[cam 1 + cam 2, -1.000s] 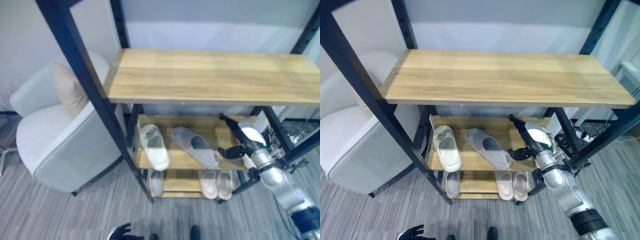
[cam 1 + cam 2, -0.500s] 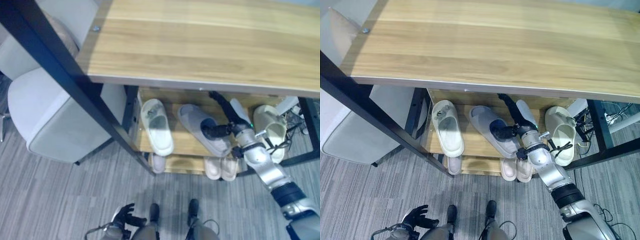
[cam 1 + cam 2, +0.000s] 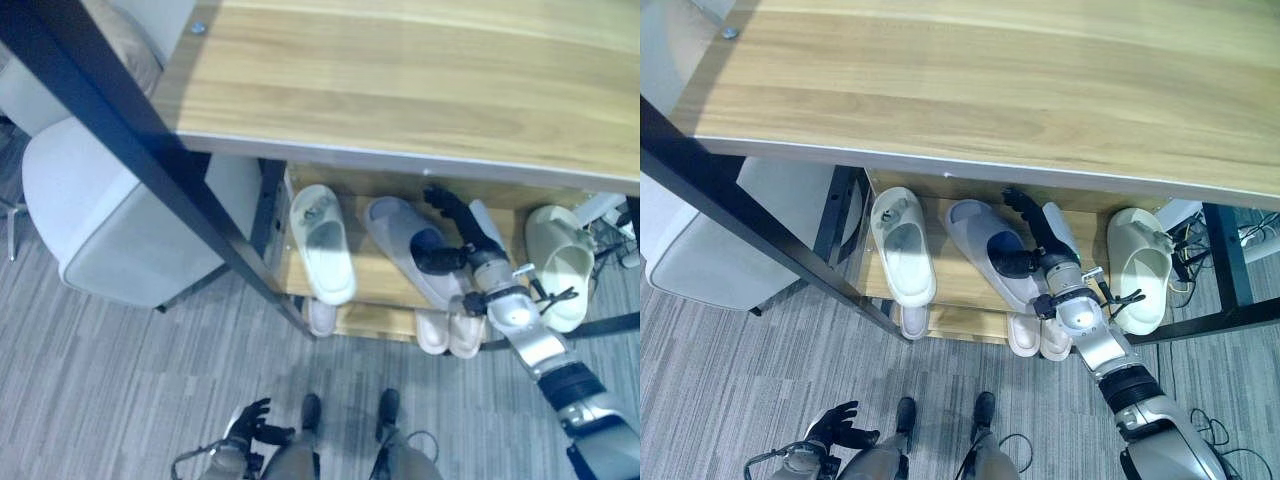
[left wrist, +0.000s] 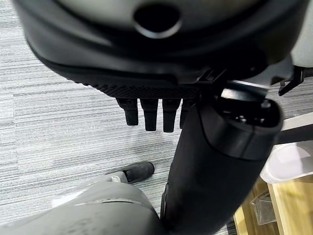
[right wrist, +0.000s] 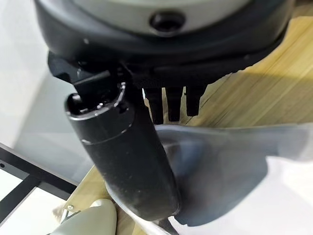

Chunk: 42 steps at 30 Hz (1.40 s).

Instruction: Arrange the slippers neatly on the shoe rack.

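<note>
**Robot hand takes hold of skewed grey slipper on the rack's middle shelf**

Left eye view: the right hand reaches under the top board of the shoe rack to a grey slipper lying aslant on the middle shelf, between a white slipper and a cream slipper at the shelf's far right end. A pale pair sits on the shelf below.

Right eye view: the same scene, with the left hand hanging low over the floor, fingers spread and holding nothing (an armchair stands beside the rack).

Left wrist view: relaxed fingers over grey floor.

Right wrist view: the thumb is tucked into the grey slipper's opening with the fingers beside it over the shelf board, not yet pinching it. Done well, the step likely calls for a firm pinch and a slow swivel until the slipper sits square, without nudging the white one.
</note>
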Available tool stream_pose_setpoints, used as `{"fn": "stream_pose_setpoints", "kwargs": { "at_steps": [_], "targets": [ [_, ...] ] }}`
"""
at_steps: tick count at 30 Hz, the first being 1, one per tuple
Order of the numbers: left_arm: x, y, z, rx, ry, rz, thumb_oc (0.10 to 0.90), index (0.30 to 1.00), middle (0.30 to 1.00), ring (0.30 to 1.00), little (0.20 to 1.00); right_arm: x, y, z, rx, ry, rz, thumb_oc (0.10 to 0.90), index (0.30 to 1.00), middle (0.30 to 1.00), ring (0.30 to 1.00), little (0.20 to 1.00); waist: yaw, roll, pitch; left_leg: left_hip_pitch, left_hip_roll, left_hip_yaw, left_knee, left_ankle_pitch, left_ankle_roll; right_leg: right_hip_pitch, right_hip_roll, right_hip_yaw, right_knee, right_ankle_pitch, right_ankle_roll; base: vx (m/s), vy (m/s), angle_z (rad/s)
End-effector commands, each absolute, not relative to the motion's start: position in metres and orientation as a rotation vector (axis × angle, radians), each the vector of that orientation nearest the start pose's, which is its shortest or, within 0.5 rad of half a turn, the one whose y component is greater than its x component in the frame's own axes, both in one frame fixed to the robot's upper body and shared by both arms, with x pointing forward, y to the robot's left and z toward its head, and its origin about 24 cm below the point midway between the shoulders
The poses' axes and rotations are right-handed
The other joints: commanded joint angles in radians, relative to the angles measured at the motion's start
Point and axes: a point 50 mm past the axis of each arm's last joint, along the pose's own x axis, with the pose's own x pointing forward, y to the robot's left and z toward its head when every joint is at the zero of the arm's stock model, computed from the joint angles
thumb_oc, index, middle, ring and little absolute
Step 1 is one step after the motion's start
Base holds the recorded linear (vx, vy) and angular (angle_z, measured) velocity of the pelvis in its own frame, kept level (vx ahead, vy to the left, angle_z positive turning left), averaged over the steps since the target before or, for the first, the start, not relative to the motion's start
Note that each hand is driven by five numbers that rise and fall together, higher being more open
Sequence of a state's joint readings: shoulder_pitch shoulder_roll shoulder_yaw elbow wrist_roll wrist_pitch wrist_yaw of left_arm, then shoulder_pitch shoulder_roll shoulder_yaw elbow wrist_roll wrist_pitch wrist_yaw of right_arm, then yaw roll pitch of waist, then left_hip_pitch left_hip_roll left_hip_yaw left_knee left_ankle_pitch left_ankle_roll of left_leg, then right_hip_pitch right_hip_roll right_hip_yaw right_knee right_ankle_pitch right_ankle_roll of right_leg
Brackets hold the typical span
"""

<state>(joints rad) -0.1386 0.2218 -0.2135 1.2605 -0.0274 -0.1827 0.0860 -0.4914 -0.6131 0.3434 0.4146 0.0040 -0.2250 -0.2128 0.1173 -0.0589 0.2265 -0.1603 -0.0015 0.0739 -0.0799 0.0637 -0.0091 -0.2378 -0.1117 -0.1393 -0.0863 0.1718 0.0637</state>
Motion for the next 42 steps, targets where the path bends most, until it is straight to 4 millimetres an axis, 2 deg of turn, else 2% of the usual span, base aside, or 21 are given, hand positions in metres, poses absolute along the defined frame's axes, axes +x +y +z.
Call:
{"fn": "stream_pose_setpoints", "kwargs": {
  "at_steps": [1, 3, 4, 5, 6, 7, 13, 20, 23, 26, 27, 28, 30, 31, 34, 35, 39, 42],
  "targets": [
    [0.123, 0.211, -0.156, 0.427, 1.045, -0.059, 0.800, 0.900, 0.900, 0.900, 0.900, 0.343, -0.196, 0.172, -0.631, -0.531, 0.014, 0.693, 0.740, 0.740, 0.740, 0.740, 0.023, 0.006, -0.013, -0.032, -0.011, -0.073, -0.007, -0.021, -0.017, 0.082, 0.016, 0.029, 0.006, -0.127, 0.073, 0.00, 0.000, 0.00],
    [0.125, 0.210, -0.156, 0.429, 1.041, -0.060, 0.800, 0.900, 0.900, 0.900, 0.900, 0.342, -0.195, 0.173, -0.627, -0.539, 0.014, 0.657, 0.686, 0.686, 0.686, 0.686, 0.025, 0.006, -0.009, -0.032, -0.010, -0.074, -0.007, -0.022, -0.017, 0.081, 0.016, 0.029, 0.007, -0.128, 0.073, 0.00, 0.000, 0.00],
    [0.126, 0.211, -0.156, 0.432, 1.038, -0.058, 0.800, 0.900, 0.900, 0.900, 0.900, 0.342, -0.195, 0.173, -0.621, -0.543, 0.013, 0.587, 0.580, 0.580, 0.580, 0.580, 0.024, 0.005, -0.008, -0.030, -0.009, -0.074, -0.007, -0.022, -0.017, 0.082, 0.016, 0.029, 0.007, -0.128, 0.073, 0.00, 0.000, 0.00],
    [0.127, 0.211, -0.155, 0.432, 1.036, -0.053, 0.800, 0.900, 0.900, 0.900, 0.900, 0.339, -0.193, 0.173, -0.619, -0.553, 0.017, 0.541, 0.512, 0.512, 0.512, 0.512, 0.021, 0.003, -0.005, -0.027, -0.007, -0.075, -0.007, -0.024, -0.017, 0.085, 0.018, 0.029, 0.006, -0.131, 0.071, 0.00, 0.000, 0.00],
    [0.127, 0.211, -0.155, 0.433, 1.036, -0.053, 0.800, 0.900, 0.900, 0.900, 0.900, 0.339, -0.193, 0.173, -0.618, -0.553, 0.017, 0.411, 0.316, 0.316, 0.316, 0.316, 0.021, 0.003, -0.004, -0.026, -0.007, -0.075, -0.007, -0.024, -0.017, 0.085, 0.018, 0.029, 0.006, -0.131, 0.071, 0.00, 0.000, 0.00],
    [0.127, 0.212, -0.155, 0.434, 1.035, -0.049, 0.800, 0.900, 0.900, 0.900, 0.900, 0.337, -0.193, 0.172, -0.619, -0.557, 0.018, 0.400, 0.300, 0.300, 0.300, 0.300, 0.019, 0.002, -0.004, -0.024, -0.006, -0.075, -0.007, -0.026, -0.016, 0.087, 0.018, 0.028, 0.006, -0.133, 0.071, 0.00, 0.000, 0.00],
    [0.124, 0.214, -0.156, 0.436, 1.049, -0.024, 0.800, 0.900, 0.900, 0.900, 0.900, 0.315, -0.205, 0.162, -0.524, -0.572, -0.081, 0.400, 0.300, 0.300, 0.300, 0.300, -0.004, 0.000, -0.016, 0.003, -0.002, -0.070, -0.007, -0.042, -0.011, 0.110, 0.022, 0.028, 0.010, -0.146, 0.070, 0.00, 0.000, 0.00],
    [0.109, 0.216, -0.160, 0.447, 1.097, -0.025, 0.800, 0.900, 0.900, 0.900, 0.900, 0.276, -0.208, 0.145, -0.446, -0.564, -0.088, 0.400, 0.300, 0.300, 0.300, 0.300, -0.041, 0.001, -0.048, 0.083, 0.000, -0.058, -0.007, -0.080, 0.003, 0.166, 0.024, 0.042, 0.041, -0.186, 0.067, 0.06, -0.013, -0.02],
    [0.104, 0.219, -0.161, 0.444, 1.112, -0.017, 0.800, 0.900, 0.900, 0.900, 0.900, 0.259, -0.197, 0.140, -0.383, -0.567, -0.007, 0.400, 0.300, 0.300, 0.300, 0.300, -0.058, 0.005, -0.054, 0.132, 0.004, -0.047, 0.000, -0.097, 0.008, 0.188, 0.027, 0.059, 0.084, -0.213, 0.062, 0.06, -0.013, -0.15],
    [0.102, 0.225, -0.160, 0.438, 1.113, 0.000, 0.800, 0.900, 0.900, 0.900, 0.900, 0.249, -0.181, 0.134, -0.328, -0.546, 0.127, 0.400, 0.300, 0.300, 0.300, 0.300, -0.067, 0.001, -0.022, 0.125, 0.011, -0.027, 0.132, -0.152, 0.018, 0.182, 0.028, 0.087, 0.181, -0.253, 0.051, -0.02, -0.024, -0.25],
    [0.101, 0.229, -0.159, 0.425, 1.115, 0.018, 0.800, 0.900, 0.900, 0.900, 0.900, 0.241, -0.173, 0.123, -0.278, -0.496, 0.219, 0.400, 0.300, 0.300, 0.300, 0.300, -0.072, -0.001, -0.002, 0.120, 0.009, -0.020, 0.201, -0.181, 0.024, 0.181, 0.033, 0.097, 0.243, -0.279, 0.043, -0.02, -0.030, -0.29],
    [0.101, 0.229, -0.159, 0.425, 1.115, 0.018, 0.800, 0.900, 0.900, 0.900, 0.900, 0.241, -0.173, 0.123, -0.277, -0.496, 0.219, 0.400, 0.300, 0.300, 0.300, 0.300, -0.072, -0.002, -0.001, 0.120, 0.009, -0.019, 0.205, -0.184, 0.024, 0.181, 0.033, 0.097, 0.246, -0.282, 0.043, -0.03, -0.054, -0.29],
    [0.101, 0.235, -0.158, 0.415, 1.123, 0.037, 0.800, 0.900, 0.900, 0.900, 0.900, 0.228, -0.165, 0.102, -0.209, -0.379, 0.351, 0.400, 0.300, 0.300, 0.300, 0.300, -0.082, -0.004, 0.022, 0.115, 0.004, -0.025, 0.271, -0.213, 0.021, 0.178, 0.031, 0.086, 0.318, -0.310, 0.038, -0.03, -0.056, -0.21],
    [0.100, 0.235, -0.158, 0.415, 1.124, 0.037, 0.800, 0.900, 0.900, 0.900, 0.900, 0.228, -0.165, 0.102, -0.209, -0.379, 0.352, 0.400, 0.300, 0.300, 0.300, 0.300, -0.083, -0.004, 0.022, 0.114, 0.004, -0.025, 0.273, -0.214, 0.021, 0.178, 0.030, 0.085, 0.320, -0.312, 0.038, 0.00, -0.032, -0.01],
    [0.092, 0.236, -0.160, 0.385, 1.151, 0.051, 0.800, 0.900, 0.900, 0.900, 0.900, 0.213, -0.167, 0.062, -0.148, -0.178, 0.422, 0.400, 0.300, 0.300, 0.300, 0.300, -0.095, -0.001, 0.011, 0.122, 0.008, -0.032, 0.281, -0.221, 0.015, 0.181, 0.028, 0.073, 0.334, -0.316, 0.040, 0.02, -0.024, 0.09],
    [0.091, 0.236, -0.160, 0.385, 1.152, 0.051, 0.800, 0.900, 0.900, 0.900, 0.900, 0.213, -0.167, 0.062, -0.148, -0.177, 0.422, 0.400, 0.300, 0.300, 0.300, 0.300, -0.096, -0.001, 0.010, 0.122, 0.008, -0.033, 0.281, -0.221, 0.015, 0.181, 0.028, 0.072, 0.334, -0.316, 0.040, 0.06, -0.018, 0.14],
    [0.089, 0.235, -0.161, 0.371, 1.153, 0.061, 0.800, 0.900, 0.900, 0.900, 0.900, 0.212, -0.170, 0.038, -0.137, -0.064, 0.411, 0.400, 0.300, 0.300, 0.300, 0.300, -0.103, 0.004, 0.005, 0.130, 0.018, -0.035, 0.274, -0.216, 0.007, 0.178, 0.029, 0.066, 0.341, -0.319, 0.042, 0.02, -0.006, 0.03],
    [0.103, 0.235, -0.157, 0.371, 1.109, 0.080, 0.800, 0.900, 0.900, 0.900, 0.900, 0.221, -0.171, 0.030, -0.128, -0.037, 0.376, 0.400, 0.300, 0.300, 0.300, 0.300, -0.101, 0.005, 0.040, 0.078, 0.026, -0.042, 0.324, -0.217, 0.005, 0.124, 0.027, 0.065, 0.396, -0.329, 0.039, -0.11, -0.029, -0.02]
  ]
}}
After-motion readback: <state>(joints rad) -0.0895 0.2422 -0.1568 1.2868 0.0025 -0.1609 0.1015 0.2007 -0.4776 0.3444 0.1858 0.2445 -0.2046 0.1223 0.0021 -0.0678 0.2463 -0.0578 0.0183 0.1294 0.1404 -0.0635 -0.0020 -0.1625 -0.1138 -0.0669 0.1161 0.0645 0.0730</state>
